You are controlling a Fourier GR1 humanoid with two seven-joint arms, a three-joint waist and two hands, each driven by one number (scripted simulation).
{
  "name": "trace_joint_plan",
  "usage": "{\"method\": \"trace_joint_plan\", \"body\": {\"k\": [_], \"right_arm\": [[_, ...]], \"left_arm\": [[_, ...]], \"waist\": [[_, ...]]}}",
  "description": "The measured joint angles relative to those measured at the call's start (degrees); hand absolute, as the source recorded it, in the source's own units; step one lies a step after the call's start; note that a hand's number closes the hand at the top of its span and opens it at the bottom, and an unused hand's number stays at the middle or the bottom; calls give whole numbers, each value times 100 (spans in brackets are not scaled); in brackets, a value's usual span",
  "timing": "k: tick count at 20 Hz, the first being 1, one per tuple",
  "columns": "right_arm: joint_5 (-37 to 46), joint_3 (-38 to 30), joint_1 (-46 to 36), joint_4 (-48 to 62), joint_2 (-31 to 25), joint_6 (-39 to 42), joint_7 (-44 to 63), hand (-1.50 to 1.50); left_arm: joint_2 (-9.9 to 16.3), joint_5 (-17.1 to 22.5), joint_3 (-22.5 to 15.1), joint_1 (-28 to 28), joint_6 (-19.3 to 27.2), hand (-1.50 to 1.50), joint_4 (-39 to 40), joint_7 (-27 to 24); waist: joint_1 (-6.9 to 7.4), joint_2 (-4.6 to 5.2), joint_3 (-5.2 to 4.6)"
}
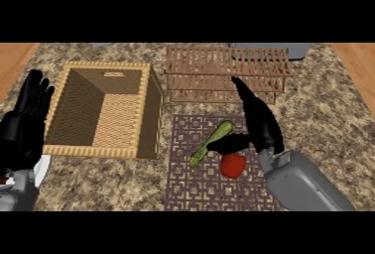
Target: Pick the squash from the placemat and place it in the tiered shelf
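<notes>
A long green squash point(219, 133) lies slanted on the brown patterned placemat point(190, 188), just below the mat's upper edge. My right hand point(258, 124) is over the mat's right side, open, its fingers straight and pointing toward the wooden tiered shelf point(219, 74) at the back. Its thumb point(230, 144) reaches left across the squash's lower half and hides part of it. My left hand point(26, 124) rests open at the left edge, fingers up.
A red vegetable point(233, 165) sits on the mat right under the right hand's thumb. A large wicker basket point(88, 149) stands left of the mat. A grey object point(271, 49) lies behind the shelf. Wooden strips border the stone counter on both sides.
</notes>
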Motion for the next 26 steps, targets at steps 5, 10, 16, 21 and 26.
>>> {"method": "trace_joint_plan", "body": {"k": [5, 10, 16, 21, 26], "right_arm": [[523, 391, -854, 300, 182, 789, 1660, -150], [822, 585, -1377, 614, 632, 1222, 2301, -150], [1086, 746, -1663, 1346, 919, 1621, 2598, -150], [1221, 755, -1593, 1748, 1027, 1857, 2711, -150], [1452, 692, -1376, 1777, 1145, 1940, 2681, -150]], "left_arm": [[-52, -46, -15, 13, -1, 0, -57, 14], [-115, -117, 9, 23, 29, 0, -80, 26], [-150, -198, 43, -5, 23, 0, -51, 68], [-166, -216, 81, -22, 10, 0, -89, 177], [-204, -229, 154, 62, -61, 0, -99, 90]], "waist": [[51, 19, 13], [37, 37, 31], [26, 47, 44], [-14, 52, 38], [-35, 47, 49]]}}
